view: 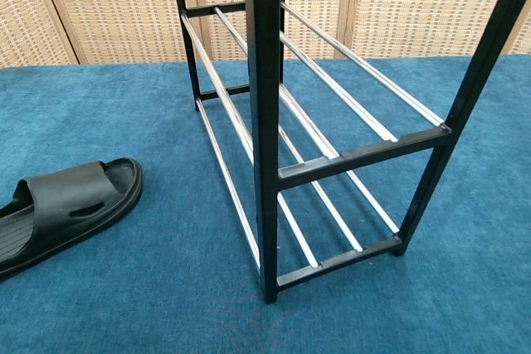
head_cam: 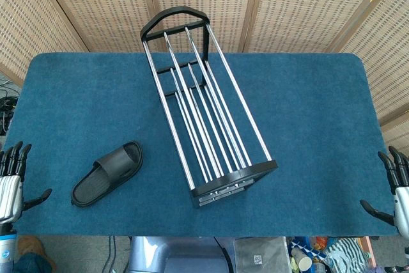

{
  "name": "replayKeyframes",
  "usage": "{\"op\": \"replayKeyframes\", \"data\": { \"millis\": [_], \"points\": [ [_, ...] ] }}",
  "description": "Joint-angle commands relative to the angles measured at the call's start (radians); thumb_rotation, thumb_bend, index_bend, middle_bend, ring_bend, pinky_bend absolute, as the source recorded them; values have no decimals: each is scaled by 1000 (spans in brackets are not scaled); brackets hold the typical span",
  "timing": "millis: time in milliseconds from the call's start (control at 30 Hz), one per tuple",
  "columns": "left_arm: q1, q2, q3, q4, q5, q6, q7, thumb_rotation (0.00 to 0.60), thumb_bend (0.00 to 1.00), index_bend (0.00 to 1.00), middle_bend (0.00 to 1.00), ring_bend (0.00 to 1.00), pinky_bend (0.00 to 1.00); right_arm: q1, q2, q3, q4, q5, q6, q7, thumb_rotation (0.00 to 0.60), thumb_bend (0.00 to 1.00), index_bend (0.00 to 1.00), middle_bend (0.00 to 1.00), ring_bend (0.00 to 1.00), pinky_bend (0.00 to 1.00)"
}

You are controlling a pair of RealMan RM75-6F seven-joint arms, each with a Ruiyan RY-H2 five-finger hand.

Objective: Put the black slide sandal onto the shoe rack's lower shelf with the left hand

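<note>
Left of the shoe rack lies the black slide sandal; both hands' fingers spread, empty.

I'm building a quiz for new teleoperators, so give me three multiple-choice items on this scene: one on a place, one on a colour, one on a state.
1. Where does the black slide sandal lie?
A. on the rack's lower shelf
B. on the blue table cover, on the left-arm side of the rack
C. in the left hand

2. What colour are the end frames of the shoe rack?
A. black
B. white
C. red

3. What is the left hand doing?
A. gripping the sandal
B. pressing on the rack
C. holding nothing, fingers apart, at the table edge

Answers: B, the sandal rests on the table cover apart from the rack; A, the frames are black with silver rods; C, the hand is empty.
</note>
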Motion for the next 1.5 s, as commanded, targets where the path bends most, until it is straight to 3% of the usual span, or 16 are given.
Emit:
{"op": "replayKeyframes", "data": {
  "millis": [33, 333, 400, 533, 600, 767, 867, 1033, 1500],
  "points": [
    [3, 2, -3, -1, 1, -1, 0, 600, 104, 0, 0, 0, 0, -1, -3, 1, -1, 0, 2, -10, 600, 0, 0, 0, 0, 0],
    [-1, 2, 9, -5, 9, -44, -25, 600, 104, 0, 0, 0, 0, 0, 3, 3, -7, 8, -3, 4, 600, 0, 0, 0, 0, 0],
    [-13, 7, 24, -17, 11, -97, -81, 600, 103, 0, 0, 0, 0, -1, 6, 3, -9, 7, -1, 12, 600, 0, 0, 0, 0, 0],
    [-75, 22, 10, -30, -29, -274, -363, 600, 106, 0, 0, 0, 0, -2, 15, 1, -10, 6, -4, 34, 600, 0, 0, 0, 0, 0],
    [-110, 26, -12, -7, -35, -343, -494, 600, 174, 0, 0, 0, 0, -2, 18, 1, -9, 6, -4, 42, 600, 0, 0, 0, 0, 0],
    [-229, -4, -74, 134, -35, -554, -845, 600, 652, 0, 0, 0, 0, 1, 22, 0, -5, 7, -13, 58, 600, 0, 0, 0, 0, 0],
    [-285, -20, -83, 206, -16, -641, -943, 600, 779, 0, 0, 0, 0, 1, 24, 2, -6, 10, -13, 61, 600, 0, 0, 0, 0, 0],
    [-355, -36, -103, 271, -23, -745, -1040, 600, 854, 0, 0, 0, 0, 2, 24, 1, -5, 15, -20, 62, 600, 0, 0, 0, 0, 0],
    [-504, -120, -116, 399, -42, -969, -1135, 600, 859, 0, 0, 0, 0, 8, 17, -4, -8, 13, -36, 41, 600, 0, 0, 0, 0, 0]
  ]
}}
